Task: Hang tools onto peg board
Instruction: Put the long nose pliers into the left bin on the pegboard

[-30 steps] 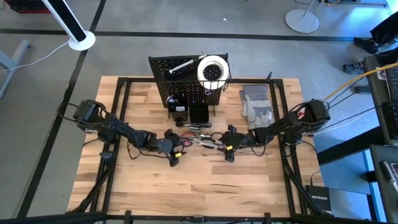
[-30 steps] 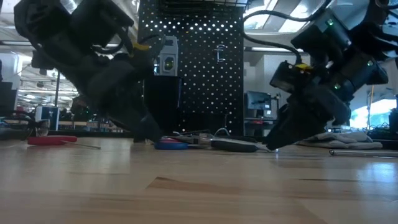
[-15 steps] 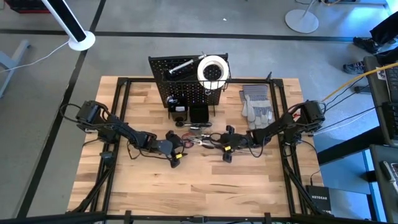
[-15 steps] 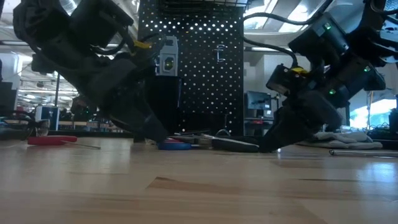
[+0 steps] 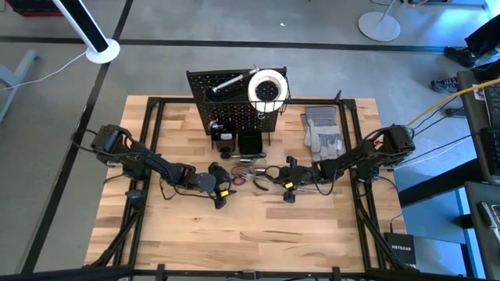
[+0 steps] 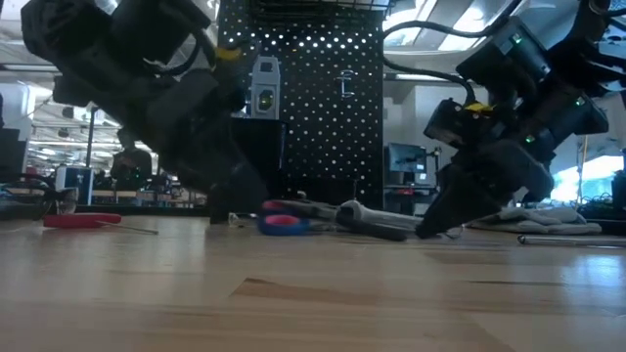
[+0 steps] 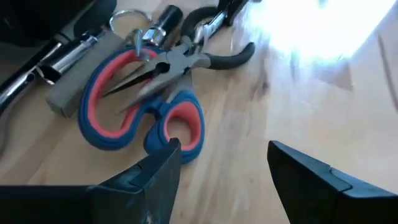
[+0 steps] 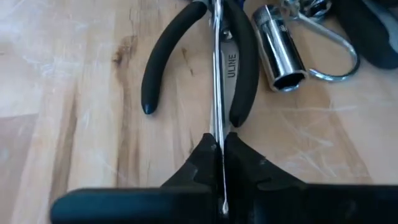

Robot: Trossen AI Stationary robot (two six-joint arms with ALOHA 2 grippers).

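A pile of tools lies on the table in front of the peg board [image 5: 234,105]. It includes blue-and-red scissors [image 7: 124,106], black-handled pliers [image 8: 239,74], a chrome socket [image 8: 278,46] and a wire ring [image 8: 336,59]. A white tape roll [image 5: 268,87] sits high on the board. My right gripper [image 8: 217,146] is low at the pile's right side [image 5: 271,178], shut on a thin silver rod [image 8: 217,74]. My left gripper [image 7: 221,155] is open at the pile's left side [image 5: 231,181], just short of the scissors' handles. My right gripper pinches the thin silver rod [image 8: 217,121] between its two fingers. The fingers come in low from the table's right and lie along the rod, which passes back between them. The rod's far end reaches over the pliers' handles; what it joins there I cannot tell.
Grey work gloves [image 5: 323,133] lie to the right of the peg board. Two small black bins [image 5: 238,143] stand at the board's foot, just behind the pile. Bare wood lies toward the near edge [image 5: 250,234]. A red tool [image 6: 78,220] lies far left.
My right gripper has slid a little toward the pile and then drawn back toward the table's right edge. The chrome tool in front of it now lies tilted, its left end raised. My left gripper has edged closer to the scissors.
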